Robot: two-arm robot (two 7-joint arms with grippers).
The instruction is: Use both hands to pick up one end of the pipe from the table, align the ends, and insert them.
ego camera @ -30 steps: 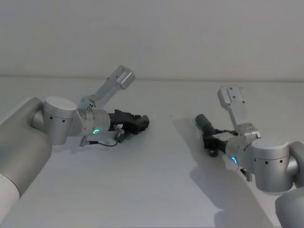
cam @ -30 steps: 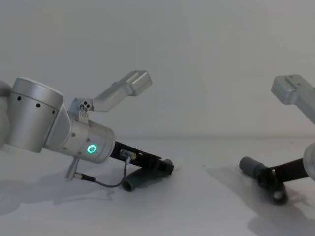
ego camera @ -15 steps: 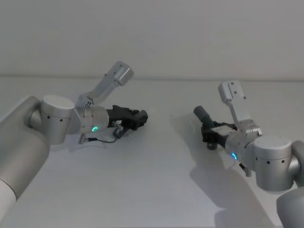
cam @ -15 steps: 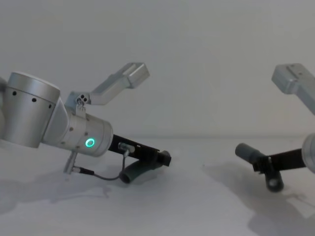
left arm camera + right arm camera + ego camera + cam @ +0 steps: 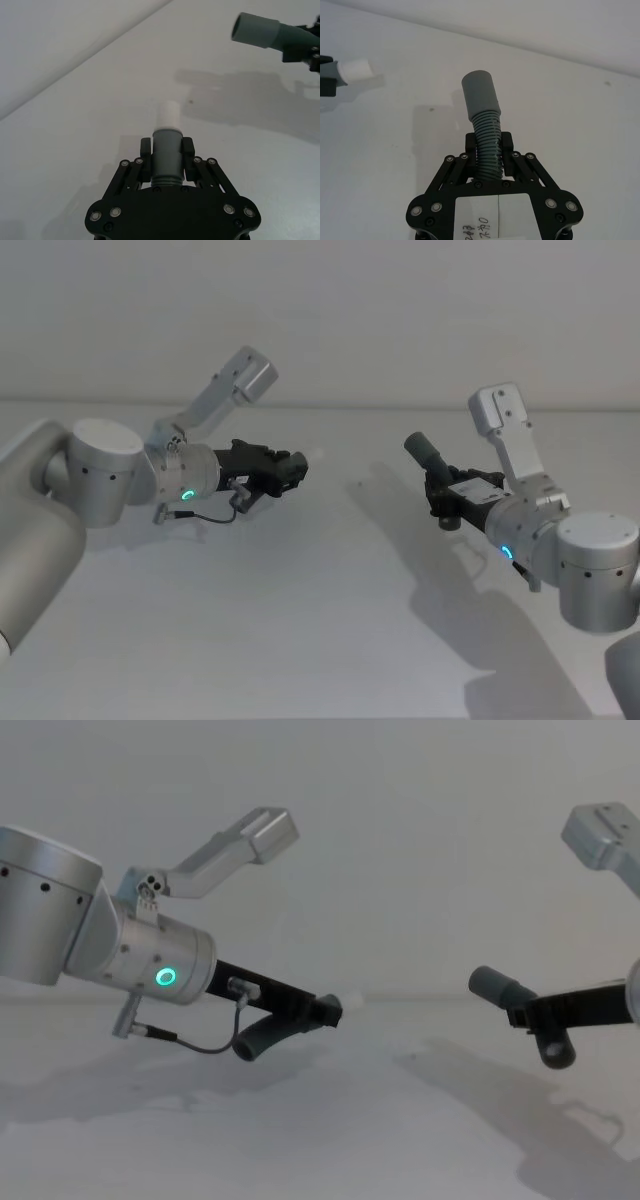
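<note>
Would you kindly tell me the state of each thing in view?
Black two-finger left gripper: fingers shut on its pipe piece.
Black two-finger right gripper: fingers shut on its pipe piece.
Left grey plastic pipe piece: held off the white table, unjoined.
Right grey ribbed pipe piece: held off the table, unjoined.

Head view high, chest low, wrists close, sharing table (image 5: 300, 630)

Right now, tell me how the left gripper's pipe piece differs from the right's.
The left piece ends in a narrow white tip; the right piece ends in a wider grey collar. The left gripper clamps smooth grey tube; the right gripper clamps ribbed hose. Both are held off the table.
</note>
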